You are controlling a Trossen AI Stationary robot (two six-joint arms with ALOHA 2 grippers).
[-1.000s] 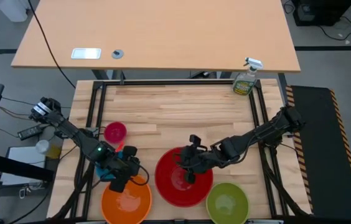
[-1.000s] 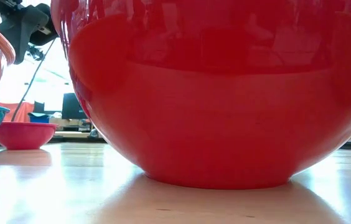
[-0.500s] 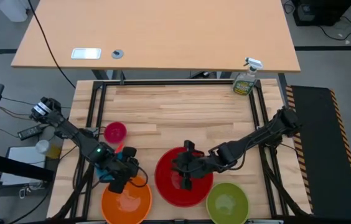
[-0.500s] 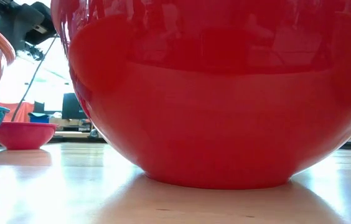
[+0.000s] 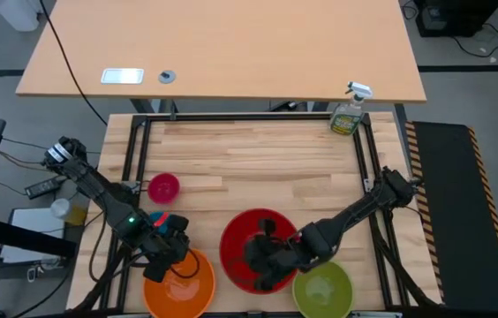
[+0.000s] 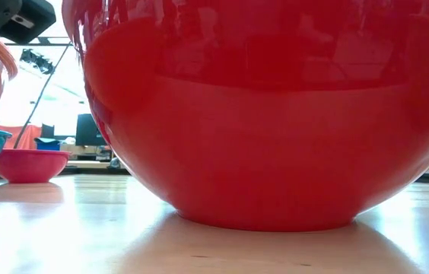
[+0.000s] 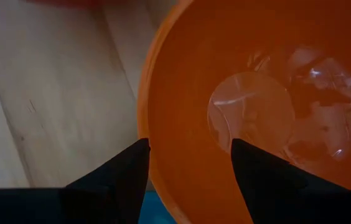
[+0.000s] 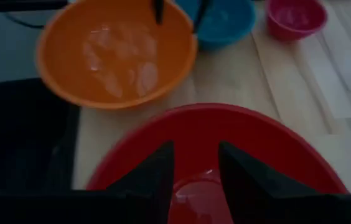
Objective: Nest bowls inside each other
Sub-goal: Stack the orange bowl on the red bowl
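Note:
The orange bowl [image 5: 181,284] stands at the near left, the big red bowl [image 5: 258,249] beside it, and the lime green bowl [image 5: 322,288] at the near right. The blue bowl [image 8: 225,22] sits just beyond the orange one, mostly hidden under my left arm in the high view. The small pink bowl [image 5: 162,186] stands farther back. My left gripper [image 7: 189,143] is open, one finger outside and one inside the orange bowl's far-left rim [image 7: 147,124], with no contact showing. My right gripper [image 8: 195,146] hangs open over the red bowl's hollow, nothing between its fingers.
A green spray bottle [image 5: 348,113] stands at the table's far right corner. The middle and far part of the wooden top [image 5: 258,155] is bare. In the low view the red bowl [image 6: 275,114] fills most of the picture.
My right gripper has moved toward the table's near edge, across the red bowl's hollow, still open. My left gripper has shifted a little toward the near left along the orange bowl's rim. No bowl has moved.

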